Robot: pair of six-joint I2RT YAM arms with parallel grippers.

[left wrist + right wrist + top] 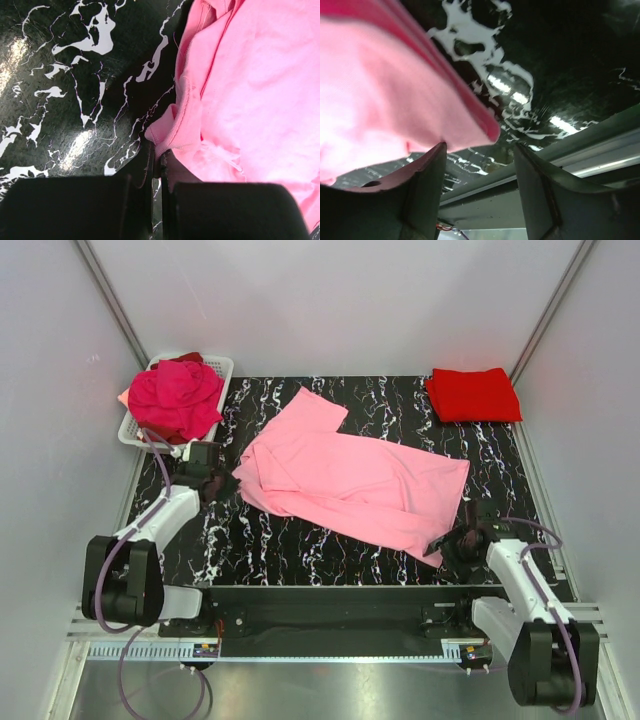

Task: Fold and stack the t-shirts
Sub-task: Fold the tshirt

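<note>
Pink t-shirt (350, 480) flat on surface (300, 540), left fingers (142, 172) pinching its left end, right fingers (420, 190) apart around near-right corner, probably prepping two-corner fold.

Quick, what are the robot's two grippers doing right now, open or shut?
Left gripper: shut on the edge of the pink t-shirt.
Right gripper: jaws open at the pink t-shirt's corner, not gripping it.

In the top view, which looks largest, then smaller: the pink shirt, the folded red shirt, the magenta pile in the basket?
1. Pink shirt, largest.
2. Magenta pile.
3. Folded red shirt, smallest.
</note>
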